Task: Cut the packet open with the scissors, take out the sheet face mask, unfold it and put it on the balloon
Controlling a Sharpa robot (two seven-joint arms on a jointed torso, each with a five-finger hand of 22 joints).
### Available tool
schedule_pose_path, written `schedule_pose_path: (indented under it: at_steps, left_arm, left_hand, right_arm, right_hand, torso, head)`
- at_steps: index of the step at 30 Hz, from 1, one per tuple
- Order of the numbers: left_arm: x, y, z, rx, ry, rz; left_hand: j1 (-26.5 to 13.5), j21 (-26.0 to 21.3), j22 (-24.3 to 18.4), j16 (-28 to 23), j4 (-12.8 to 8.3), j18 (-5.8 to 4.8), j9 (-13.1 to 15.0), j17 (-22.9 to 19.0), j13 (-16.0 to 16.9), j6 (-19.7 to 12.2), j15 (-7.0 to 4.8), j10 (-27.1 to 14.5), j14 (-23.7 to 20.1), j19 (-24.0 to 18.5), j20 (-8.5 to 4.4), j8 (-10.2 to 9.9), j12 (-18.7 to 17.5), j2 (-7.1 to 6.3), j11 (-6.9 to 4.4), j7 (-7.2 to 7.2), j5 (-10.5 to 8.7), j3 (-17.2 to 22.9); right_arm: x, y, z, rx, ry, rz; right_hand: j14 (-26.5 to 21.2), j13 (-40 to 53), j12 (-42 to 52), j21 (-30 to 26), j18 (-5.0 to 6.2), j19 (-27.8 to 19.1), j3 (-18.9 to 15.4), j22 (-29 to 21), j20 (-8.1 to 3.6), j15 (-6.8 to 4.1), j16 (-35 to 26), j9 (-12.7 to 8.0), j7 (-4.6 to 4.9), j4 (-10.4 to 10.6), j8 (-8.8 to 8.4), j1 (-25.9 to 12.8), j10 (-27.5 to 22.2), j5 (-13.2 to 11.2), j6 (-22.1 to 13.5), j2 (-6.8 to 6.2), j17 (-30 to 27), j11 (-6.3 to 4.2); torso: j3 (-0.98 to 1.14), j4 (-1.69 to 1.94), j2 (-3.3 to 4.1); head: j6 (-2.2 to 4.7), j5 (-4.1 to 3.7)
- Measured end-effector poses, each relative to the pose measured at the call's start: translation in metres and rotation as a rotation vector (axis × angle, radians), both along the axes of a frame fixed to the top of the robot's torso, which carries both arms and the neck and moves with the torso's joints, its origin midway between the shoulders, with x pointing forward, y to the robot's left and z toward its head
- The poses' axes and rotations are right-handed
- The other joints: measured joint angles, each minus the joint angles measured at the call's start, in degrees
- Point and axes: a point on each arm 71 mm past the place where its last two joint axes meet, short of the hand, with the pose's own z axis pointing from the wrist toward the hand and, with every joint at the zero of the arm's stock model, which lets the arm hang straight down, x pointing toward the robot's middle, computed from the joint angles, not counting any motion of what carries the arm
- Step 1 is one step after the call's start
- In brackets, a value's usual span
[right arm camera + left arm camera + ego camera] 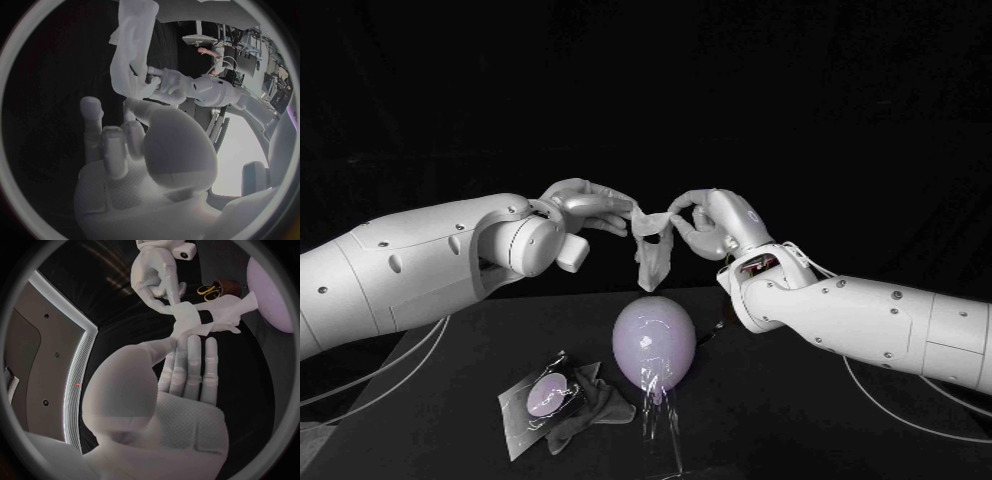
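A white sheet face mask [651, 245] hangs partly folded in the air above the pale lilac balloon [655, 345], which stands upright in the middle of the table. My left hand [589, 206] holds the mask's upper left edge. My right hand [711, 220] pinches its upper right edge. In the left wrist view my left hand [184, 372] reaches to the mask [190, 322], with the right hand [156, 275] gripping it from the far side and the balloon [275, 290] beyond. In the right wrist view the mask [134, 45] hangs past my right hand [140, 150], opposite the left hand [164, 82].
The opened packet [557, 400] lies flat on the black table [848, 430] at the front left of the balloon. Clear film [655, 420] trails from the balloon's base toward the front edge. Yellow-handled scissors [209, 289] stand in a brown holder near the balloon.
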Motion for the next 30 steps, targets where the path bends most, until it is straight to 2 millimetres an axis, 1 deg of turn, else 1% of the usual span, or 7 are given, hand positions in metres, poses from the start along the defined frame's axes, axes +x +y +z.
schedule_pose_path:
  at_steps: [7,12,16,21,22,25,30]
  left_arm:
    - [0.001,0.0,-0.003,0.015,-0.003,0.001]
    - [0.001,0.0,-0.004,0.02,-0.008,0.007]
    - [0.002,0.001,-0.005,0.02,-0.013,0.012]
    - [0.002,0.003,-0.005,0.018,-0.022,0.013]
    - [0.002,0.004,-0.005,0.019,-0.025,0.013]
    - [0.002,0.005,-0.005,0.021,-0.033,0.011]
    - [0.002,0.006,-0.003,0.036,-0.059,0.007]
  left_hand:
    - [-0.13,0.04,0.15,-0.22,0.0,0.0,0.0,-0.01,0.03,0.0,0.01,0.0,-0.01,-0.57,0.16,-0.03,0.0,0.0,0.0,0.0,0.0,0.0]
    - [-0.37,0.48,0.39,-0.44,0.0,0.0,0.0,-0.02,0.37,-0.01,0.2,0.03,-0.24,-0.77,0.36,-0.05,0.51,0.24,-0.03,-0.01,0.0,0.0]
    - [-0.91,0.71,0.7,-1.46,0.0,-0.01,0.01,-0.02,1.04,0.31,0.38,0.23,-2.29,-1.71,0.68,-0.22,1.87,0.01,-0.23,-0.33,0.0,0.0]
    - [-1.35,0.71,0.98,-2.64,-0.1,-0.02,0.42,-0.07,4.04,0.15,1.01,-2.21,-5.84,-3.48,1.4,-0.27,6.4,0.31,-0.38,-0.47,0.0,-0.1]
    - [-1.49,0.71,1.0,-2.88,-0.31,-0.07,2.15,0.01,6.02,-0.1,1.29,-4.22,-7.13,-4.16,1.69,-0.11,9.29,0.45,-0.28,-0.7,0.04,-0.32]
    - [-1.9,0.71,1.27,-2.88,-0.22,-0.39,2.15,0.88,10.57,-0.27,1.73,-8.98,-8.36,-4.91,2.4,0.71,16.56,0.86,-0.12,-0.81,0.22,-0.57]
    - [-1.9,0.99,1.42,-2.65,-0.22,0.14,2.15,1.13,11.68,-0.35,1.73,-9.97,-8.36,-4.89,2.41,0.86,18.52,0.86,-0.13,-0.75,0.23,-0.57]
  right_arm:
    - [0.005,-0.005,0.023,-0.019,0.0,-0.016]
    - [0.008,-0.003,0.03,-0.067,0.046,-0.004]
    - [0.011,-0.001,0.033,-0.118,0.088,0.005]
    - [0.015,0.001,0.036,-0.188,0.128,0.002]
    - [0.015,0.001,0.036,-0.206,0.135,-0.001]
    - [0.017,0.001,0.037,-0.247,0.145,-0.011]
    - [0.017,0.002,0.039,-0.283,0.146,-0.022]
  right_hand:
    - [0.0,0.06,0.01,0.32,-0.28,0.0,0.16,0.45,0.0,0.0,0.11,0.0,-0.15,-0.16,0.2,-0.23,0.0,0.0,-0.03,-0.23,-0.04,0.0]
    - [-0.01,0.08,0.01,0.31,-0.3,0.0,0.16,0.34,0.0,0.01,0.11,0.01,-0.17,-0.16,0.2,-0.3,0.0,-0.01,-0.02,-0.3,-0.04,0.0]
    - [-0.22,0.09,0.01,0.31,-0.3,0.0,0.16,0.31,0.0,-0.2,0.1,0.01,-0.19,-0.16,0.21,-0.29,0.0,-0.02,-0.03,-0.31,-0.03,0.0]
    - [-0.22,0.08,0.0,0.31,-0.31,-0.01,0.15,0.23,0.0,-0.2,0.07,0.01,-0.29,-0.16,0.42,-0.45,-0.01,-0.04,-0.1,-0.47,0.01,0.0]
    - [-0.22,0.08,0.0,0.31,-0.31,-0.01,0.15,0.25,0.0,-0.19,0.07,0.01,-0.29,-0.16,0.42,-0.53,-0.01,-0.04,-0.1,-0.54,0.01,0.0]
    - [-0.22,0.06,0.01,0.75,-0.32,0.41,0.32,0.54,0.0,-0.19,0.09,0.01,-0.31,-0.33,0.64,-0.68,-0.01,-0.05,-0.09,-0.7,0.01,0.01]
    - [-0.09,0.03,0.34,1.21,-0.33,0.41,0.32,0.84,0.0,-0.32,0.32,0.01,-0.34,-0.33,0.73,-0.74,-0.01,-0.05,-0.09,-0.77,0.01,0.01]
  torso:
    - [0.01,0.04,-0.01]
    - [-0.03,0.07,0.01]
    - [-0.04,0.05,0.04]
    - [-0.03,0.04,0.06]
    - [-0.03,0.04,0.07]
    - [-0.03,0.04,0.07]
    - [-0.04,0.04,0.08]
  head:
    - [0.16,-0.16]
    - [0.08,-0.16]
    - [0.03,-0.11]
    - [0.02,-0.1]
    - [0.02,-0.1]
    - [0.02,-0.13]
    - [0.09,-0.14]
